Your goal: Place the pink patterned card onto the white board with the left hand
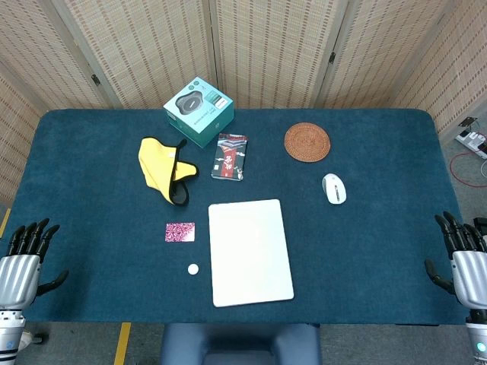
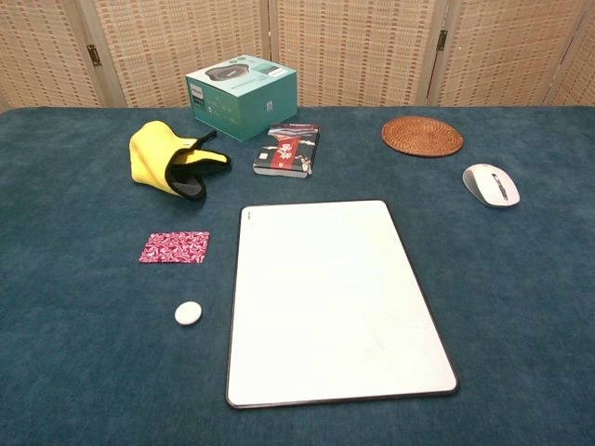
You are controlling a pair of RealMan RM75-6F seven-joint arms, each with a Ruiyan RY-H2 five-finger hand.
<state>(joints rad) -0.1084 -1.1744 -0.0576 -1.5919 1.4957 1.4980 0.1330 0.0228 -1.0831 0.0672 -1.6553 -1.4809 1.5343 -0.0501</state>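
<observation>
Pink patterned card (image 2: 175,247) lies flat on felt; our left hand (image 1: 25,258), fingers apart, empty, might just slide it.

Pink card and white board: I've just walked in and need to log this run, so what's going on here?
Nothing is being handled yet. The pink patterned card lies flat on the blue table, just left of the white board and apart from it. The left hand and right hand hover at the table's near corners, fingers apart, holding nothing. The board is bare, so the placing has not begun.
</observation>
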